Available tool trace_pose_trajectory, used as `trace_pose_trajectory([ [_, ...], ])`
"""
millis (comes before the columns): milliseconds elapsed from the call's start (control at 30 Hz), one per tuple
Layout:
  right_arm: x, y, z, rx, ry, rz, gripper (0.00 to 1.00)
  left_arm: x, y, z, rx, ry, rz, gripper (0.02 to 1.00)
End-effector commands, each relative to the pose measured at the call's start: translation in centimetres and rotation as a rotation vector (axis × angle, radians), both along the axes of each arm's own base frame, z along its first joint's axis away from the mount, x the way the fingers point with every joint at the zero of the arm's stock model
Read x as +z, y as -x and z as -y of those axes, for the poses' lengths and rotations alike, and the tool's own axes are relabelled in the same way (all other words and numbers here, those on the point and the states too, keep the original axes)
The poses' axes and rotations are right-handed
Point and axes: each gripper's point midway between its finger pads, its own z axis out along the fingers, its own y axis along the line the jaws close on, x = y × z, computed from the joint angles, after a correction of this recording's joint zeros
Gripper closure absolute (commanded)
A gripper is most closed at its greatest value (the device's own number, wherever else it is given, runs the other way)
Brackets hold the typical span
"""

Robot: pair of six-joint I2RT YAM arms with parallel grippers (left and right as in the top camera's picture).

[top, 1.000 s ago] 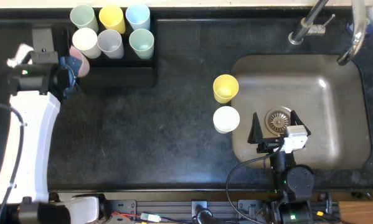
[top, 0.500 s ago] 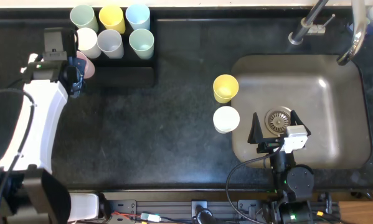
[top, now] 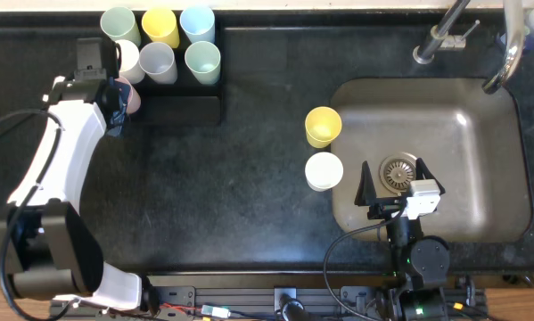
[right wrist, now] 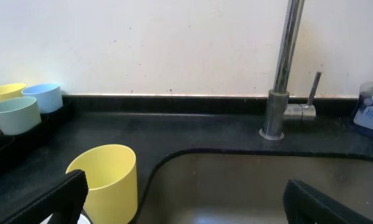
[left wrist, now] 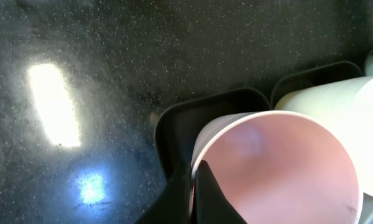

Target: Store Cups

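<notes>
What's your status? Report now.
Left hand shut on pink cup, above empty rack slot. Right hand open, over sink. Yellow cup and white cup beside sink. Nothing in the way.

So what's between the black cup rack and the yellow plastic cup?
Nothing; the top view shows bare dark countertop from black rack to yellow cup.

1. The left gripper (top: 115, 94) is at the left end of the black rack (top: 191, 109), with a pink cup (top: 132, 96) at its fingers.
2. Six cups stand in the rack in two rows: pale green cup (top: 119, 22), yellow rack cup (top: 160, 24) and blue cup (top: 198, 22), then white rack cup (top: 127, 59), grey cup (top: 158, 61) and green cup (top: 202, 61).
3. A yellow cup (top: 323, 126) and a white cup (top: 324, 170) stand upright on the dark counter (top: 231, 196) — just beside the sink (top: 480, 116).
4. The right gripper (top: 393, 189) is over the sink by the drain (top: 398, 171), fingers spread.
</notes>
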Motion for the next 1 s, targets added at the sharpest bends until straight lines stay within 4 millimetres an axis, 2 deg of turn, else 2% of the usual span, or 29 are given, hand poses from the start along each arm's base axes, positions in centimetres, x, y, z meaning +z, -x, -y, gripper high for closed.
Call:
trace_pose_trajectory([
  [33, -0.2, 0.0, 0.2, -0.011, 0.002, 0.004, 0.005, -0.7, 0.2, -1.1, 0.035, -0.031, -0.015, 0.982],
  [167, -0.2, 0.0, 0.2, -0.011, 0.002, 0.004, 0.001, -0.9, 0.1, -1.1, 0.036, -0.031, -0.016, 0.965],
  [400, -0.2, 0.0, 0.2, -0.011, 0.002, 0.004, 0.005, -1.1, 0.1, -1.2, 0.039, -0.04, -0.022, 0.847],
  [467, -0.2, 0.0, 0.2, -0.011, 0.002, 0.004, 0.005, -1.0, 0.1, -1.3, 0.041, -0.046, -0.019, 0.684],
  [567, -0.2, 0.0, 0.2, -0.011, 0.002, 0.004, 0.003, 0.0, 0.0, -1.5, 0.032, -0.062, 0.003, 0.562],
  [633, -0.2, 0.0, 0.2, -0.011, 0.002, 0.004, 0.003, 1.4, -0.1, -1.6, 0.008, -0.086, 0.029, 0.518],
  [733, -0.2, 0.0, 0.2, -0.011, 0.002, 0.004, 0.005, 4.5, 0.3, -2.0, -0.018, -0.135, 0.083, 0.467],
  [867, -0.2, 0.0, 0.2, -0.011, 0.002, 0.004, 0.003, 9.4, 1.1, -2.2, -0.07, -0.198, 0.174, 0.395],
  [1000, -0.2, 0.0, 0.2, -0.011, 0.002, 0.004, 0.005, 14.5, 1.2, -1.4, -0.22, -0.306, 0.269, 0.338],
])
